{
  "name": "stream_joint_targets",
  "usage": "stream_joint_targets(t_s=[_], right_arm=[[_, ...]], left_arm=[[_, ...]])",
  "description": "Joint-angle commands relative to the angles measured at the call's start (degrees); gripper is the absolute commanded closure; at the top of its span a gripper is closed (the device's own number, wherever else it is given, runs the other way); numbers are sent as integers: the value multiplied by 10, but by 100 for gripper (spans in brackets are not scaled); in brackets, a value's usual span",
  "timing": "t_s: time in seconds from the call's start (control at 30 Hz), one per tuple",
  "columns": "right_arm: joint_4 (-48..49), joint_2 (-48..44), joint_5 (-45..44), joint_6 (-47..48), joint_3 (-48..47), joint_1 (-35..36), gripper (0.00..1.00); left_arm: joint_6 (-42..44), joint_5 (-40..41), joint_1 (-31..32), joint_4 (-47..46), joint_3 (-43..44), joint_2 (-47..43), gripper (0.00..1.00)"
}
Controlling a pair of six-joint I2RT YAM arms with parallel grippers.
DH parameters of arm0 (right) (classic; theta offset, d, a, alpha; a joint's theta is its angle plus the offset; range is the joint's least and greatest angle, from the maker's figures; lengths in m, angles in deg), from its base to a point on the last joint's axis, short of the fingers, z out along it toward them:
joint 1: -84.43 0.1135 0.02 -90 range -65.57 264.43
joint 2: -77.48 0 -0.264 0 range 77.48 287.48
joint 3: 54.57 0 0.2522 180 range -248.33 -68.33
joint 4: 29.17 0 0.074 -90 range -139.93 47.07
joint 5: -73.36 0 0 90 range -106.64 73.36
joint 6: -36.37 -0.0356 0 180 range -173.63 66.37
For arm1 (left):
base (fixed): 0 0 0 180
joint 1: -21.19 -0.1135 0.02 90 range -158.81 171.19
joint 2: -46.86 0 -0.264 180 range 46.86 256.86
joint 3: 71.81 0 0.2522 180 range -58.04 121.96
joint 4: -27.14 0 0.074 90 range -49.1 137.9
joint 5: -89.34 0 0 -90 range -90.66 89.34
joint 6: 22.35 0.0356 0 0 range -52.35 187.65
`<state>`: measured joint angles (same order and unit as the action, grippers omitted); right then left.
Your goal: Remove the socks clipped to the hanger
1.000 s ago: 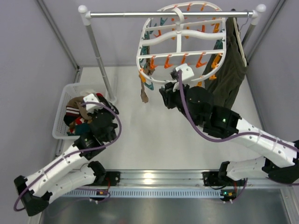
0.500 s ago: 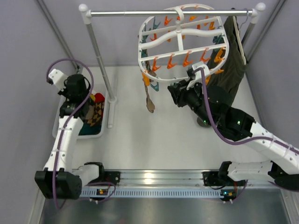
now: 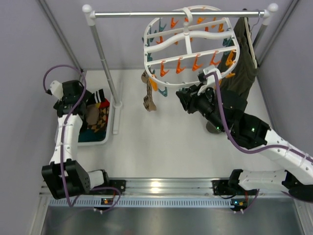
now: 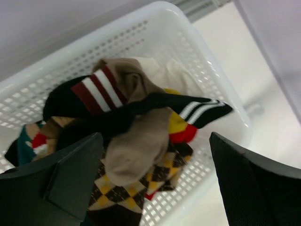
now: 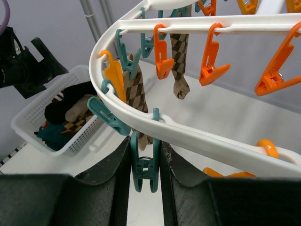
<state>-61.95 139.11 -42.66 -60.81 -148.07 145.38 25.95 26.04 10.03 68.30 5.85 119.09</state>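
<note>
The white hanger [image 3: 188,34] hangs from the rail, with orange and teal pegs round its ring [image 5: 197,134]. Two brown argyle socks [image 3: 148,95] are still clipped at its left side; in the right wrist view one [image 5: 136,89] hangs close and another [image 5: 178,56] further back. My right gripper [image 3: 185,99] is at the near rim, shut on a teal peg [image 5: 145,162]. My left gripper [image 3: 73,94] is open [image 4: 157,157] above the white basket [image 4: 164,14], and it holds nothing. Loose socks [image 4: 131,132] lie piled in the basket: striped, tan, black and argyle.
A metal rail on two posts [image 3: 105,63] carries the hanger and a dark olive garment [image 3: 242,58] at the right end. The basket [image 3: 105,139] stands against the left wall beside the left post. Grey walls close in both sides.
My left gripper has opened over the basket. My right arm has barely moved at the hanger's near rim. The clipped socks have swung slightly left.
</note>
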Motion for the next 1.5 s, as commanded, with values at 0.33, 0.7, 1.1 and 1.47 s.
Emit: stream_joint_targets(t_s=[0.33, 0.7, 1.1, 1.47], right_arm=[[8, -41, 26, -6, 31, -13, 58], [-3, -63, 39, -12, 33, -14, 29], [-13, -69, 70, -9, 28, -14, 11], [-12, -69, 133, -18, 19, -14, 9]], left_arm=[[111, -368, 201, -262, -106, -202, 1], [261, -456, 375, -590, -278, -209, 1], [346, -273, 405, -708, -245, -31, 2], [340, -229, 406, -740, -229, 19, 45]])
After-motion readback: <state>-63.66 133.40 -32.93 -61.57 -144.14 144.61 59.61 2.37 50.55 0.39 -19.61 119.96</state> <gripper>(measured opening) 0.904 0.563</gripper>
